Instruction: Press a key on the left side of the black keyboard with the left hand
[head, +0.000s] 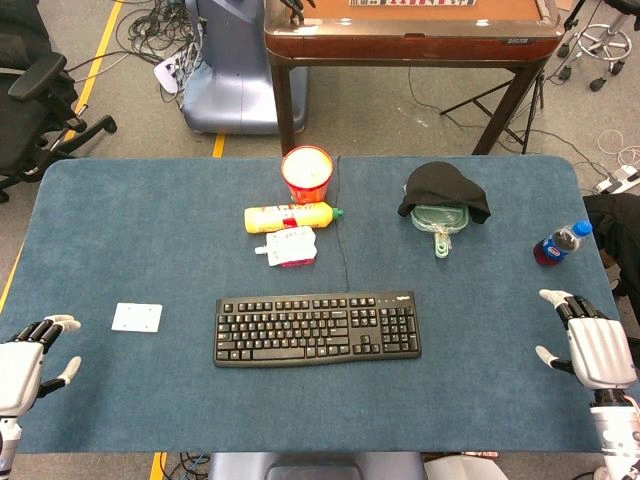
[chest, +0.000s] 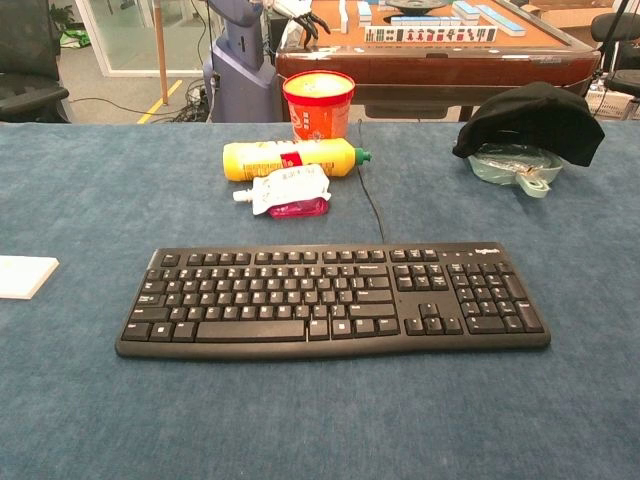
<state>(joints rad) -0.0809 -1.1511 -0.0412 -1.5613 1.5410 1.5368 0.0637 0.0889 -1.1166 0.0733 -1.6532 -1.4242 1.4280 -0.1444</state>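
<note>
left hand (head: 22, 365) open, well apart from black keyboard (head: 316, 328)

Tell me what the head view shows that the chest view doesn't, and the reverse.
Only the head view shows the left robot hand and right robot hand, both open and hovering near the table's front corners, apart from everything, plus the soda bottle at the right edge. The chest view shows more of the tiles on the brown table behind. Both show the black keyboard, yellow bottle, red cup, white pouch, white card and black cloth.
</note>
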